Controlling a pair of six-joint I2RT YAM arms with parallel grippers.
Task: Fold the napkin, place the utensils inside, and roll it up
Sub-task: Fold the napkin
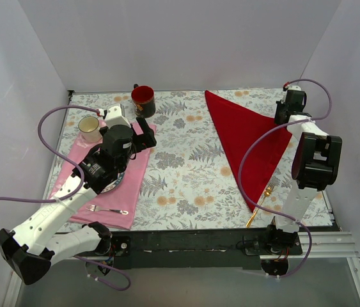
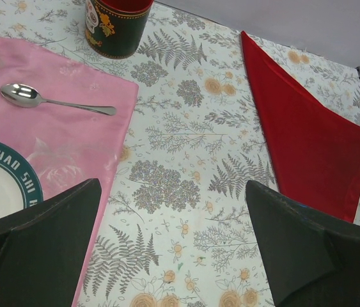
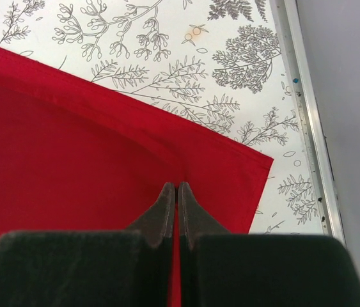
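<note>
Napkin (image 1: 247,137) is folded to a red triangle in the right half of the top view, flat on the floral tablecloth (image 1: 186,166), with its tip pointing to the table's near edge. Right gripper (image 3: 177,188) is clenched on the napkin just inside its right corner, fingertips pressed together and cloth puckering up to them. Gold utensil (image 1: 258,206) lies diagonally at the napkin's lower tip, upper end at the cloth edge and the rest on the tablecloth; can't tell which piece it is.

Left gripper (image 2: 172,187) is released, fingers wide apart, hovering over the upper-right part of the pink placemat (image 2: 71,137), not touching it.

Containers:
- Dark mug (image 1: 143,100), red inside, sits upper centre-left, just off the placemat's far corner; contents not discernible.
- Cream cup (image 1: 89,128) sits on the placemat's upper-left corner; contents unclear.
- Plate (image 2: 4,160), teal lettered rim, is on the placemat, mostly hidden under the left arm in the top view.

Silver spoon (image 2: 52,102) lies on the placemat between plate and mug. Silver fork (image 1: 106,210) lies near the placemat's near edge, lower left.
</note>
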